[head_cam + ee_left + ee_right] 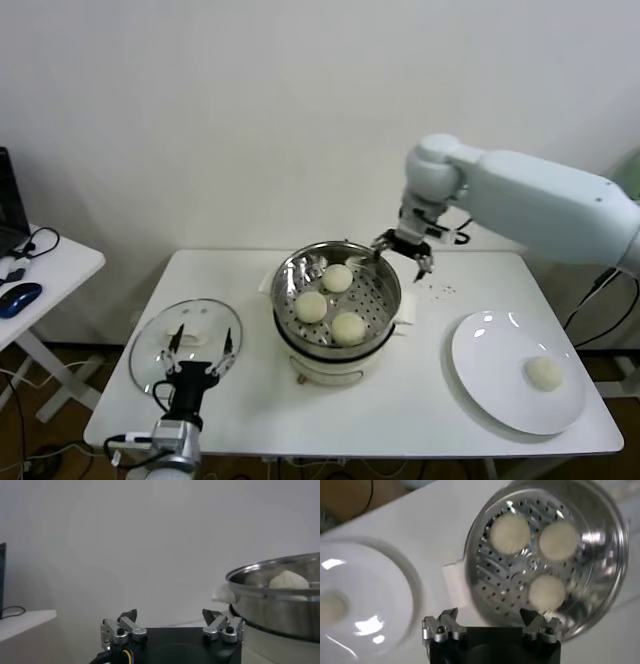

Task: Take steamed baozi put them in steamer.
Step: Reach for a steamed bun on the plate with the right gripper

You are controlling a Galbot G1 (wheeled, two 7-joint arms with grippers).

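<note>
Three smooth cream-white steamed baozi (337, 278) sit on the perforated tray of the round shiny stainless-steel steamer (385, 312) at the middle of the white table (430, 390) — a fourth bun (544, 373) lies on the large white plate (490, 345) to the right. The right gripper (404, 253) hovers at the steamer's far right rim, fingers spread and empty. The left gripper (200, 345), fingers apart, rests over the flat round glass lid (150, 350) at near left.

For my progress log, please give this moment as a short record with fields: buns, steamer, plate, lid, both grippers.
baozi in steamer: three
baozi on plate: one
steamer: table centre, uncovered
plate: robot's right side of table
glass lid: flat on table, robot's left side
right gripper: open, empty, above steamer's far rim
left gripper: open, empty, near lid
</note>
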